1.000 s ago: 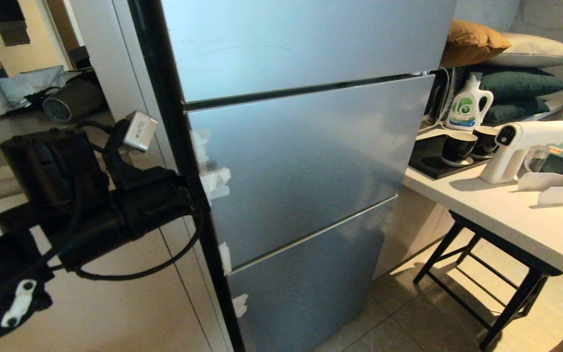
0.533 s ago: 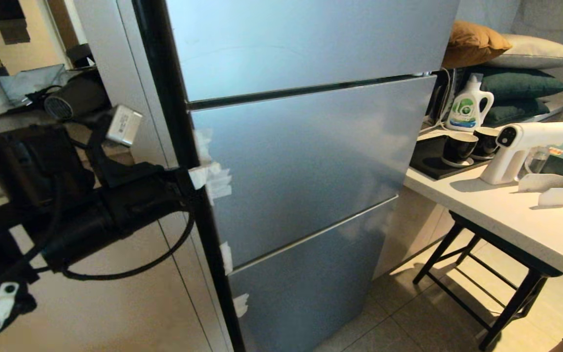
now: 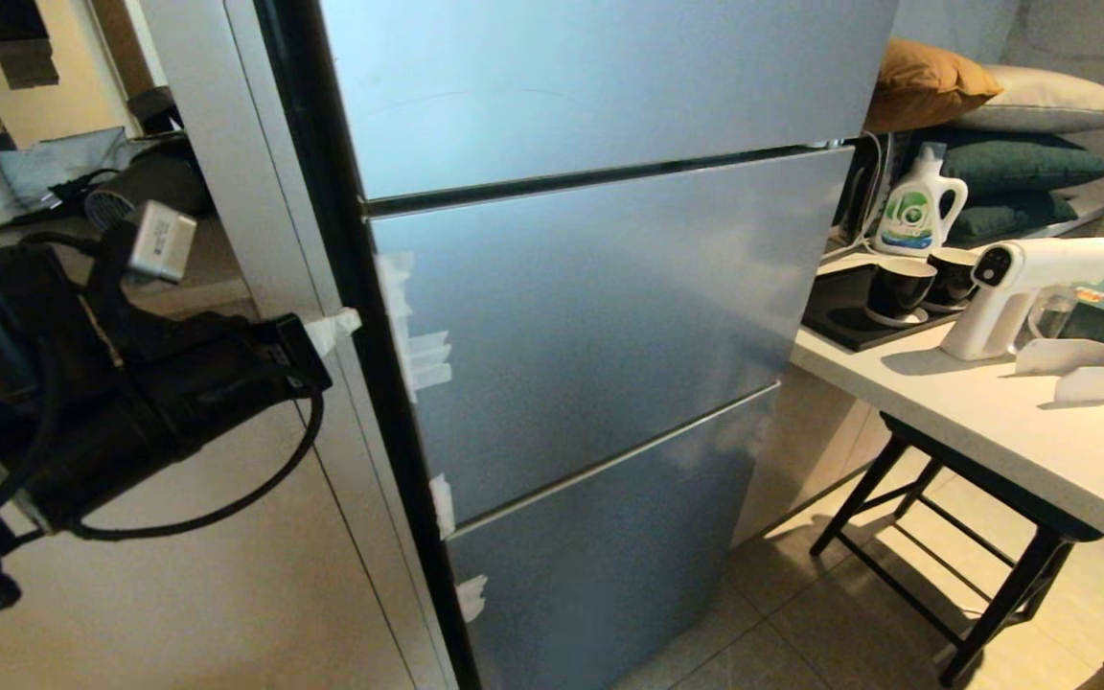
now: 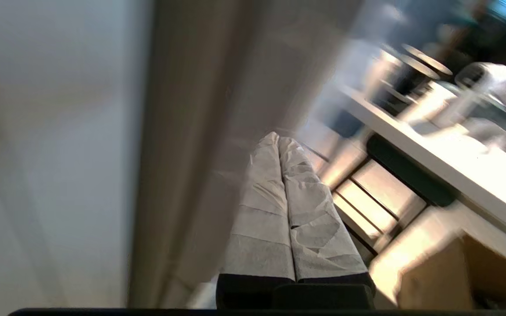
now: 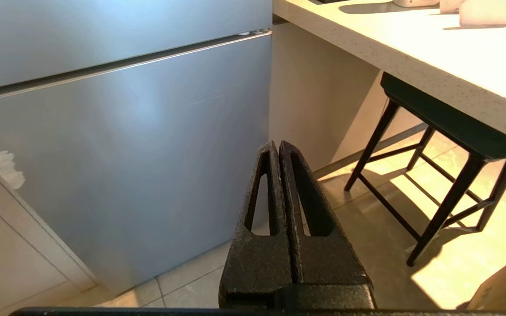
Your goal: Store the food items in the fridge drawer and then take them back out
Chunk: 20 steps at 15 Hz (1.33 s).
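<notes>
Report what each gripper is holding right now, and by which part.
Nothing. The left gripper is shut on nothing beside the fridge's left edge; the right gripper is shut and empty, low, pointing roughly level.

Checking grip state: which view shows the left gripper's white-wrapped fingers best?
Left wrist view: the white-wrapped fingers lie pressed together, holding nothing. Head view shows only the left gripper tip beside the silver-grey fridge. Right wrist view shows none.

You face the fridge [image 3: 600, 316], its lower panel [image 3: 600, 556] at six o'clock beneath two others. The counter [image 3: 1041, 431] stands at three o'clock, a stool [image 3: 954, 565] under it; the left gripper [image 3: 346, 321] sits at nine o'clock, beside the fridge's edge.
</notes>
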Available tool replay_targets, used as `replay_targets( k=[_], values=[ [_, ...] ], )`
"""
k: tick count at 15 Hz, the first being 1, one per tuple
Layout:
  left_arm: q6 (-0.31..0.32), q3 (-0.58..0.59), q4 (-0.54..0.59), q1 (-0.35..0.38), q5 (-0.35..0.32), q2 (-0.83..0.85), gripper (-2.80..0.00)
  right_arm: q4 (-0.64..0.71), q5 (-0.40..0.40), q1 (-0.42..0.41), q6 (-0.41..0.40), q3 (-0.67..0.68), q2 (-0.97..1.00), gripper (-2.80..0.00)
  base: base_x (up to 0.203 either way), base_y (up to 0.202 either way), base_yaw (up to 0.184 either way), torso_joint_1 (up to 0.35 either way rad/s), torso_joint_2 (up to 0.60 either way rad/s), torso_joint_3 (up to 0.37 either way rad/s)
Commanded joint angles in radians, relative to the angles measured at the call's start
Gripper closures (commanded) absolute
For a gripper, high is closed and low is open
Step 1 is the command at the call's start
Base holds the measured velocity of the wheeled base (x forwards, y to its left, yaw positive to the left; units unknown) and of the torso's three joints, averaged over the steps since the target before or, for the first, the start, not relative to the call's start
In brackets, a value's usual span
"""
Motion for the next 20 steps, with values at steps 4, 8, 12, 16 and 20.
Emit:
replay_targets(
  k=[4, 8, 12, 16, 20],
  values=[
    [-0.003, -0.067, -0.039, 0.012, 0.002, 0.122, 0.0, 0.0, 0.001, 0.0, 0.0, 0.0, 0.001, 0.0, 0.0, 0.0, 0.0, 0.0, 0.0, 0.0],
    [-0.001, -0.11, -0.087, 0.009, 0.01, 0.184, 0.0, 0.0, -0.001, 0.0, 0.0, 0.0, 0.001, 0.0, 0.0, 0.0, 0.0, 0.0, 0.0, 0.0],
    [-0.008, -0.11, -0.089, -0.001, 0.001, 0.18, 0.0, 0.0, 0.0, 0.0, 0.0, 0.0, 0.001, 0.0, 0.0, 0.0, 0.0, 0.0, 0.0, 0.0],
    [-0.009, -0.098, -0.089, -0.034, -0.048, 0.171, 0.0, 0.0, 0.001, 0.0, 0.0, 0.0, 0.001, 0.0, 0.0, 0.0, 0.0, 0.0, 0.0, 0.0],
    [-0.015, -0.059, -0.091, -0.085, -0.085, 0.164, 0.0, 0.0, 0.0, 0.0, 0.0, 0.0, 0.001, 0.0, 0.0, 0.0, 0.0, 0.0, 0.0, 0.0]
  ],
)
